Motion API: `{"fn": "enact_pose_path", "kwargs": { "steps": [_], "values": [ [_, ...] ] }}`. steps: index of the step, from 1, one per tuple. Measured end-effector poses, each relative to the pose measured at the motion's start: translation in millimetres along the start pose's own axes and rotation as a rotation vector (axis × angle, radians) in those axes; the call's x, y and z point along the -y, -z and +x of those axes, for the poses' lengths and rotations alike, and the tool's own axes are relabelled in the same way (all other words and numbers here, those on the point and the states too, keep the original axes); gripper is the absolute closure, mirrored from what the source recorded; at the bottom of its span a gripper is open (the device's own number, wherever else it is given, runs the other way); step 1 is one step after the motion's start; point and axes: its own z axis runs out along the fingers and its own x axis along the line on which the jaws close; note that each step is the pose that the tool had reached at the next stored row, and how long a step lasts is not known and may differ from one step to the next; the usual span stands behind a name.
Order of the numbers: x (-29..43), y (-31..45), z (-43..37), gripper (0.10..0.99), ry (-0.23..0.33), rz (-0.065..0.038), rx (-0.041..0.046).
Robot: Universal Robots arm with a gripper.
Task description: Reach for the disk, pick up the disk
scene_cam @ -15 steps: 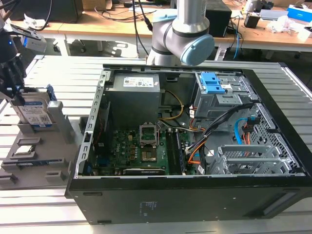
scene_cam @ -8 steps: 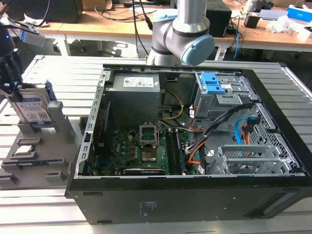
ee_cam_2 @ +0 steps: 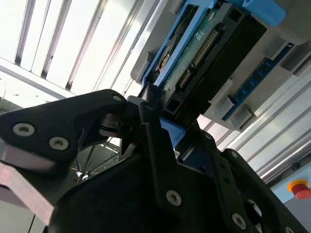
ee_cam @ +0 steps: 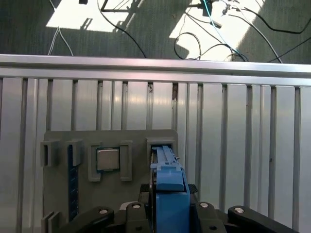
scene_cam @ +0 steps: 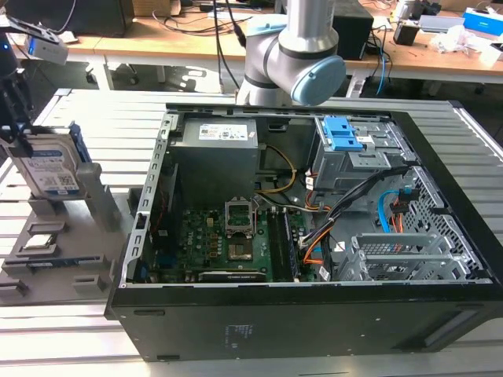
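The disk (scene_cam: 49, 169) stands on edge in the grey holder (scene_cam: 90, 200) at the exterior view's left, a silver drive with a white-and-blue label and a blue bracket. My gripper (scene_cam: 16, 129) sits at its top edge. In the first wrist view the disk's blue bracket (ee_cam: 168, 179) runs between the black fingers (ee_cam: 133, 208), which press against both of its sides. Its lower end sits at the holder's slot (ee_cam: 162, 141). The second wrist view shows the disk's green circuit board (ee_cam_2: 194, 58), with my gripper (ee_cam_2: 155, 121) shut on the bracket edge.
An open black computer case (scene_cam: 314, 314) lies at the centre of the slatted metal table (scene_cam: 94, 118), and the arm's base (scene_cam: 291, 47) stands behind it. A square silver chip (ee_cam: 108, 159) rests in the holder beside the disk. Blue latches (scene_cam: 344, 132) sit inside the case.
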Motion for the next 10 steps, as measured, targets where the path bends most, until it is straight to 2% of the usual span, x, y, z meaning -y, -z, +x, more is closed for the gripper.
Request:
{"fn": "enact_pose_path", "kwargs": {
  "steps": [1,10],
  "values": [
    [-0.1,4.7,0.0,0.722,0.0,0.0,0.0],
    [-0.7,20.4,0.1,0.722,0.0,-0.001,0.0]
  ]
}}
